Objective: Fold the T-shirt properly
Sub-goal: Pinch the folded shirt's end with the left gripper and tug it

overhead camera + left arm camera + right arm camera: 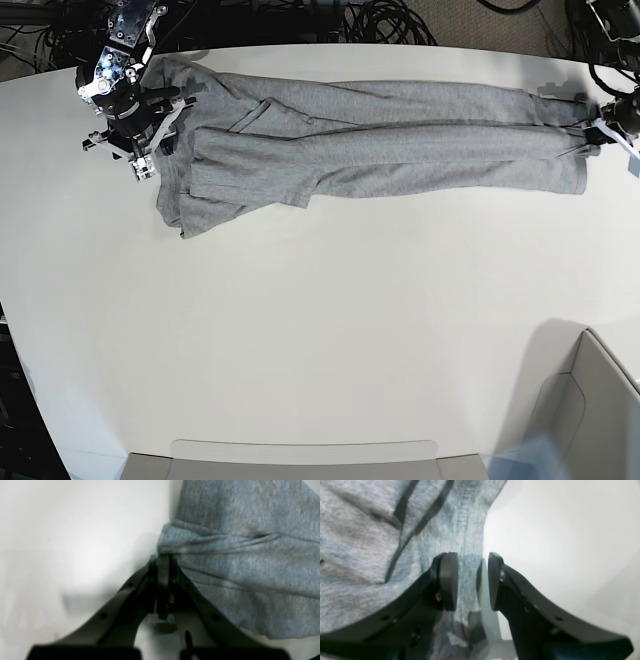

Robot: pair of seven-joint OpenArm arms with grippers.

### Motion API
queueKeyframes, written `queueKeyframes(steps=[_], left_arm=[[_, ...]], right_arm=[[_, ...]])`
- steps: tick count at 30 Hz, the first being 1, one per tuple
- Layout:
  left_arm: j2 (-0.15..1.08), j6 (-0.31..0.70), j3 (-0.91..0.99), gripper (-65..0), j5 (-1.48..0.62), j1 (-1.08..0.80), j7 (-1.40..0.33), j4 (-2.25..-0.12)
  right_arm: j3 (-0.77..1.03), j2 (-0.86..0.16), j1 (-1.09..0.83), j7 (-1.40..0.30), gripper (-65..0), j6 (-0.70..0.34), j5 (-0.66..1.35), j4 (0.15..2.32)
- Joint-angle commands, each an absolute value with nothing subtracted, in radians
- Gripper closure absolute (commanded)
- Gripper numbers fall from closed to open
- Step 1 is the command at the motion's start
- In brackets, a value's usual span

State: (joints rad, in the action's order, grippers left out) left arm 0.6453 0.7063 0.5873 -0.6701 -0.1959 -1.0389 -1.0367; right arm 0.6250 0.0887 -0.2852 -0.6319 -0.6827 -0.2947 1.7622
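T-shirt [380, 140] lies stretched long across the far side of the white desk [320, 330]. Left gripper [163, 560] is pinched tight on one bunched end. Right gripper [472, 580] sits at the other end, jaws apart over the cloth edge.

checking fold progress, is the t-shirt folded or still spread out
Partly folded: the T-shirt lies stretched in a long, narrow doubled band across the table, not a compact fold.

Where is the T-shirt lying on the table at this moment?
In the base view, the T-shirt is stretched across the far part of the white table, between the right end effector and the left end effector.
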Motion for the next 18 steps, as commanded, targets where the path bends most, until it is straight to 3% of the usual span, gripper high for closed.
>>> queueKeyframes(steps=[1, 7, 18], left_arm=[[0.645, 0.698, 0.587, -1.7, -0.621, -0.202, -1.122, -1.035], [0.65, 0.698, 0.608, -29.0, -0.622, -0.199, -1.15, -1.049], [0.611, 0.698, 0.713, -30.3, -0.624, -0.171, -1.276, -1.253]], right_arm=[[0.625, 0.082, -0.278, -0.616, -20.4, -0.698, -0.291, 1.776], [0.624, 0.079, -0.278, -0.616, -20.4, -0.698, -0.292, 1.77], [0.624, 0.077, -0.259, -0.616, -20.4, -0.698, -0.294, 1.722]])
